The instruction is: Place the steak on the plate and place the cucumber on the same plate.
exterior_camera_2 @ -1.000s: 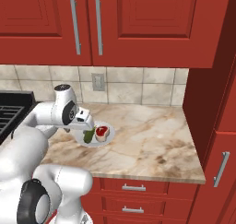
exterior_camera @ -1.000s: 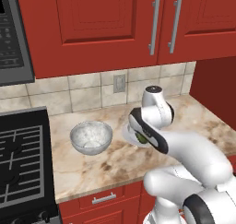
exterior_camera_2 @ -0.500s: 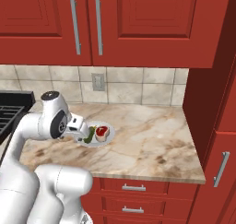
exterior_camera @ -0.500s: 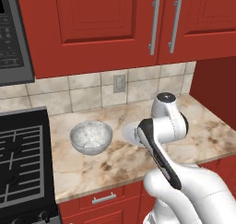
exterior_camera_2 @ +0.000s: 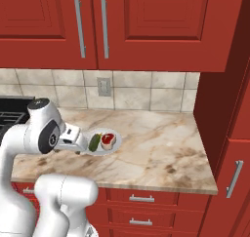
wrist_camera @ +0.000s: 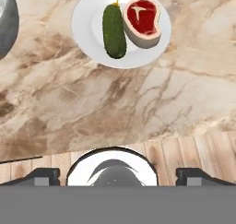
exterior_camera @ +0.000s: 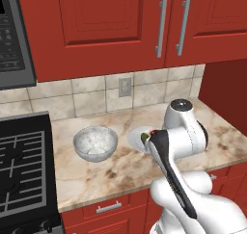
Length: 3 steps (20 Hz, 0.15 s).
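The steak [wrist_camera: 143,22] and cucumber [wrist_camera: 114,32] lie side by side, touching, on the white plate [wrist_camera: 87,20] on the marble counter [wrist_camera: 115,108]; a grey speckled bowl [exterior_camera: 95,143] stands nearby. The gripper [wrist_camera: 117,174] hangs apart, fingers spread wide and empty.

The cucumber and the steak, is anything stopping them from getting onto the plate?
No, nothing is in the way. The cucumber and the steak already lie side by side on the plate. The gripper is open, holding nothing, with bare counter between it and the plate.
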Available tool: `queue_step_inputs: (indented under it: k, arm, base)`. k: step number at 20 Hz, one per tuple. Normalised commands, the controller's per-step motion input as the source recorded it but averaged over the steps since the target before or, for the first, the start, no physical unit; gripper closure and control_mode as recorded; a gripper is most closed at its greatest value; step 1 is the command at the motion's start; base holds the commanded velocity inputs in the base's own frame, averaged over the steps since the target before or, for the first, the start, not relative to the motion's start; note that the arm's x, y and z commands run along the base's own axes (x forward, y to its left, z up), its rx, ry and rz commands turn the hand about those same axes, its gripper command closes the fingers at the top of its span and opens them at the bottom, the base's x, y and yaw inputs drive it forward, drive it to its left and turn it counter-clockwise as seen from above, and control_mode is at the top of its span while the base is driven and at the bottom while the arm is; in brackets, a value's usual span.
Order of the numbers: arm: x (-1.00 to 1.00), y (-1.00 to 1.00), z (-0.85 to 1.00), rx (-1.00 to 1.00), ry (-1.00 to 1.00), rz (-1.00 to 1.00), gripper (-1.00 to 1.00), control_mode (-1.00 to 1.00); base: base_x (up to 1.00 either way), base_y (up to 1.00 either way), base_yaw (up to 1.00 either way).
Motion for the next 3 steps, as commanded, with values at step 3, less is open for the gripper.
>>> queue_step_inputs:
  k: [3]
  arm:
    - [-0.53, -0.03, 0.12, 0.00, -0.03, 0.00, -1.00, -1.00]
  base:
    - [0.00, 0.00, 0.00]
